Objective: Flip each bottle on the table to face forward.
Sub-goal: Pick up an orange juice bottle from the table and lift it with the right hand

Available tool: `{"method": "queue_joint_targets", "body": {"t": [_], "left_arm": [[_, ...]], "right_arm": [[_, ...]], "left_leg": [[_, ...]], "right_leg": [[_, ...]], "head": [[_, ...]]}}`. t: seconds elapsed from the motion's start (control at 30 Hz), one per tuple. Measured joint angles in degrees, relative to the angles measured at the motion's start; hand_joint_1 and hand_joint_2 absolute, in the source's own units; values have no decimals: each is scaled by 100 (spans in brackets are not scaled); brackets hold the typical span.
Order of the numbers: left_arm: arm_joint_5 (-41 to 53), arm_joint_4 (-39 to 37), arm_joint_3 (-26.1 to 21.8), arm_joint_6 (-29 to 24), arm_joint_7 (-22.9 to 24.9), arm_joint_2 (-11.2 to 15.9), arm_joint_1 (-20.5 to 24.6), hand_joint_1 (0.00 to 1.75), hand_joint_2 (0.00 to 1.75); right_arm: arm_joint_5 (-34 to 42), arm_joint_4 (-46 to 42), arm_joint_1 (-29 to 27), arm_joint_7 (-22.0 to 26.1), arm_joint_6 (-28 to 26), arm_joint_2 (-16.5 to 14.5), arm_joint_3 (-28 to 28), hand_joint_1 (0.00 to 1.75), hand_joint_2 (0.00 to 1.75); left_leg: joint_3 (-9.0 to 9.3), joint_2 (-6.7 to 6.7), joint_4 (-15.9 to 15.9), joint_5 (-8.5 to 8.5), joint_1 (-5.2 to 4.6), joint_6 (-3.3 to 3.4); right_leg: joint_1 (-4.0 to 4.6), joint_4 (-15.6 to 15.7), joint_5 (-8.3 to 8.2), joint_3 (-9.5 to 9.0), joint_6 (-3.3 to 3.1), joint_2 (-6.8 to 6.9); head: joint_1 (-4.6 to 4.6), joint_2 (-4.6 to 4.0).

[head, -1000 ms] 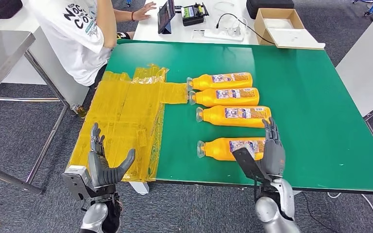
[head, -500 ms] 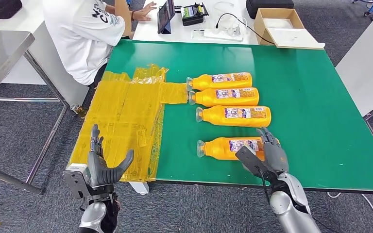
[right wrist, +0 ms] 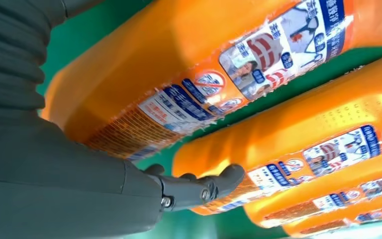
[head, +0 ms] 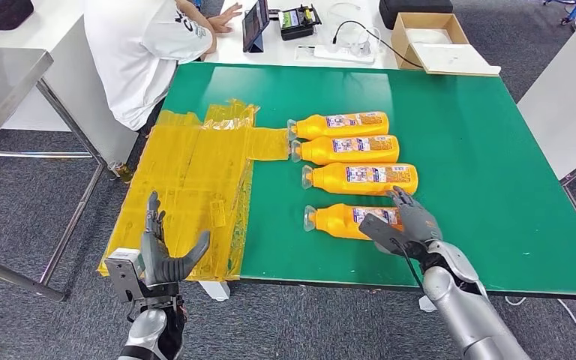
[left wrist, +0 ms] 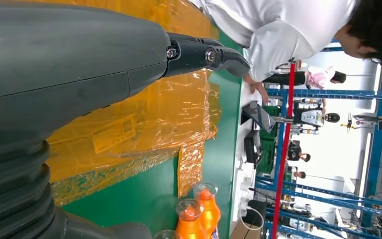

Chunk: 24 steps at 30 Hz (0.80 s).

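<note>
In the head view four orange bottles lie on their sides in a column on the green tabletop (head: 480, 172), necks toward the yellow plastic sheet (head: 187, 187), and all four show small printed panels upward, which look like back labels; by that reading none faces forward yet and the whole row is left to turn. The right hand (head: 407, 223) is laid over the base end of the nearest bottle (head: 349, 220), fingers reaching past it toward the second bottle and thumb on the near side, starting what seems the first flip; whether it actually grips cannot be told from here. The second bottle (head: 361, 178), third bottle (head: 347, 149) and far bottle (head: 340, 124) lie untouched beyond it. The left hand (head: 157, 251) hovers off the tabletop's near corner beside the sheet, fingers spread and holding nothing. A person in a white shirt (head: 139, 52) leans at the far corner. In the left wrist view that hand's dark fingers (left wrist: 204, 54) reach out over the crinkled sheet, apart and bare. In the right wrist view the nearest bottle fills the frame close against the palm, small-print label up, and a dark fingertip (right wrist: 219, 181) touches the side of the second bottle lying just beside it.
</note>
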<state>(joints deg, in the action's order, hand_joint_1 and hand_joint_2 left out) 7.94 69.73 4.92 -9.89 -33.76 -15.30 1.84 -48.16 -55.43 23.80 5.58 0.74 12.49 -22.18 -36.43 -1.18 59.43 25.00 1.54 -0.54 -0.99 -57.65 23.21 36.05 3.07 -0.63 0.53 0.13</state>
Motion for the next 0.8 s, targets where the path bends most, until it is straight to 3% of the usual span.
{"method": "queue_joint_targets", "body": {"t": [0.17,0.5,0.8], "left_arm": [[1,-78,-7,-2,-31,0,29,0,175],[15,-296,-10,-23,-155,13,131,0,175],[17,-440,-14,-66,-184,85,254,0,175]], "right_arm": [[81,318,353,68,201,41,-298,0,175],[636,1011,1123,342,1146,202,-1015,0,175],[719,1331,1388,410,1281,311,-1373,0,175]], "left_leg": [[-1,0,0,0,-1,0],[-1,-1,1,-2,-1,1],[-1,-1,1,-2,-1,1]], "right_leg": [[-1,0,0,0,0,0],[-1,0,-1,-1,1,1],[-1,0,-1,-1,1,1]], "head": [[-1,0],[0,0],[-1,0]]}}
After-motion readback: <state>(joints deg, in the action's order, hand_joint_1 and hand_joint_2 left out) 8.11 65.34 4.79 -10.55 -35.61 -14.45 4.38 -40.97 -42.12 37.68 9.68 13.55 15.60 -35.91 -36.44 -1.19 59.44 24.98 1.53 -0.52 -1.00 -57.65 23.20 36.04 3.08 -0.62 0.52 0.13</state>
